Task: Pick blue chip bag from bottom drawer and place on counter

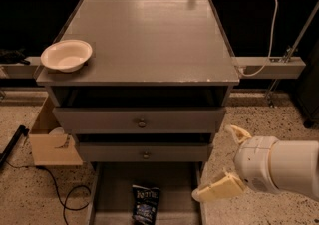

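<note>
- The drawer cabinet (pixel 142 119) is grey, and every place below is given from it.
- The counter (pixel 149 35) is the cabinet's flat grey top; a pale, chipped line runs along its front edge.
- A cream bowl (pixel 67 55) sits upright on the counter at the cabinet's front left corner, and nothing is seen inside it.
- The two upper drawers (pixel 141 115) in the cabinet's front each carry a small round knob, and neither bears a label.
- The bottom drawer (pixel 115 189) is pulled out at the cabinet's foot, showing its flat grey floor.
- The blue chip bag (pixel 146 204) lies flat on that floor, near the middle of the cabinet's width. It has white brand lettering across its top and a paler picture beneath, but the word is too blurred to read.
- The gripper (pixel 228 162) hangs off the cabinet's lower right front corner, just beside the open drawer's right wall. Its two cream fingers (pixel 219 189) are spread wide apart with nothing between them.
- A cardboard box (pixel 52 142) stands on the speckled floor against the cabinet's left side.
</note>
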Robot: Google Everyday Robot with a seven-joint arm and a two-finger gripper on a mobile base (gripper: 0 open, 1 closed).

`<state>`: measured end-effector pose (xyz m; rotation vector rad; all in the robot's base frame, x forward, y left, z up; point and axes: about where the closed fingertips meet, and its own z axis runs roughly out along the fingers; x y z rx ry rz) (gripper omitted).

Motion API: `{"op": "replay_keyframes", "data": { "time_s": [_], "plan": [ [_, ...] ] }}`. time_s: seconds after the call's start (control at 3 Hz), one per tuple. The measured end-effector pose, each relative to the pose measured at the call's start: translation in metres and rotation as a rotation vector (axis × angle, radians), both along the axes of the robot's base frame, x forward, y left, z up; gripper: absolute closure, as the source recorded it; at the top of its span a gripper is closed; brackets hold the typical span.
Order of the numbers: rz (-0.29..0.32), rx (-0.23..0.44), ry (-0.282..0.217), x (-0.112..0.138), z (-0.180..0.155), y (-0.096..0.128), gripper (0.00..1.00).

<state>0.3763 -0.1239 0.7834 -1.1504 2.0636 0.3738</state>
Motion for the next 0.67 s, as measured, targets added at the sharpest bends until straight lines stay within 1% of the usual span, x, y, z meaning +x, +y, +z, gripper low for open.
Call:
{"op": "replay_keyframes", "data": {
  "time_s": [0.33, 0.67],
  "plan": [
    [0.000, 0.000, 0.000, 0.000, 0.000, 0.000, 0.00],
    [-0.020, 0.038, 0.032, 0.009, -0.017, -0.003, 0.00]
  ]
}}
